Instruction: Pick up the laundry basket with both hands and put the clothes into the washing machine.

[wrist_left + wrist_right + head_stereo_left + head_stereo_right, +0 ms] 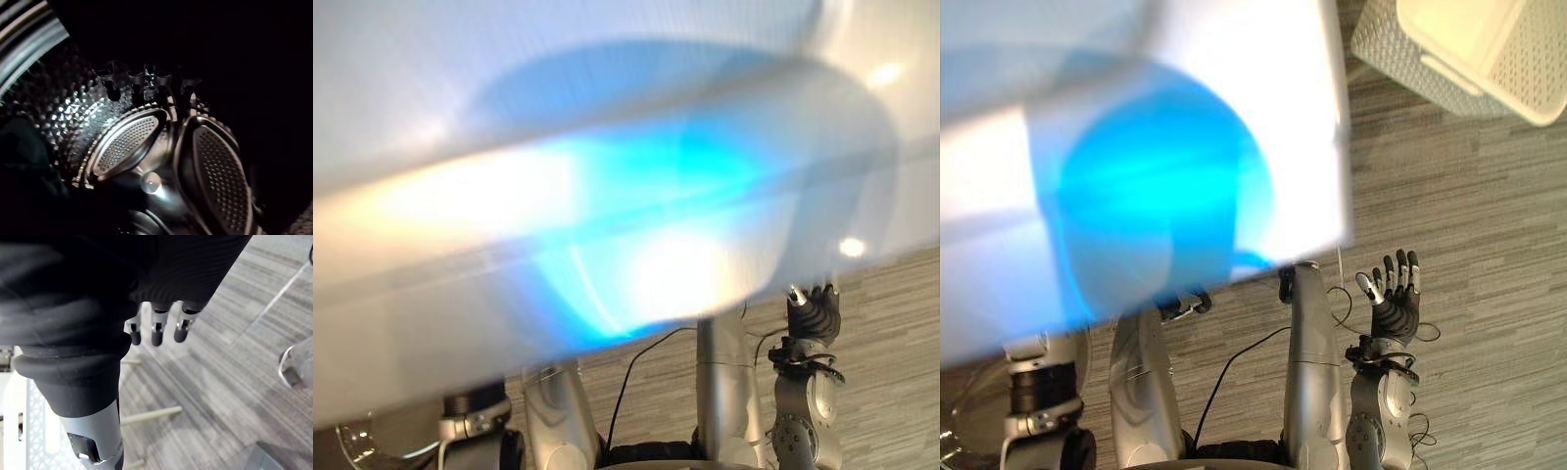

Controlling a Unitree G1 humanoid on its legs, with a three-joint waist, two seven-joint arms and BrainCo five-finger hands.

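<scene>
The washing machine's white body (1234, 88) with a blue glow looms close in the head views. My left hand (134, 81) is inside its steel drum (127, 142); its fingers hang in a relaxed row with nothing in them. A dark bundle of cloth (22, 166) lies in the drum beside the hand. My right hand (1393, 299) is raised over the floor to the machine's right, open and holding nothing. The white perforated laundry basket (1489, 49) stands on a pale-legged stand beyond it, apart from both hands.
Grey striped carpet floor (1469, 225) spreads to the right of the machine. A chrome door rim (352, 441) shows low on the left. The basket's lattice wall (34, 431) also appears beside my right wrist.
</scene>
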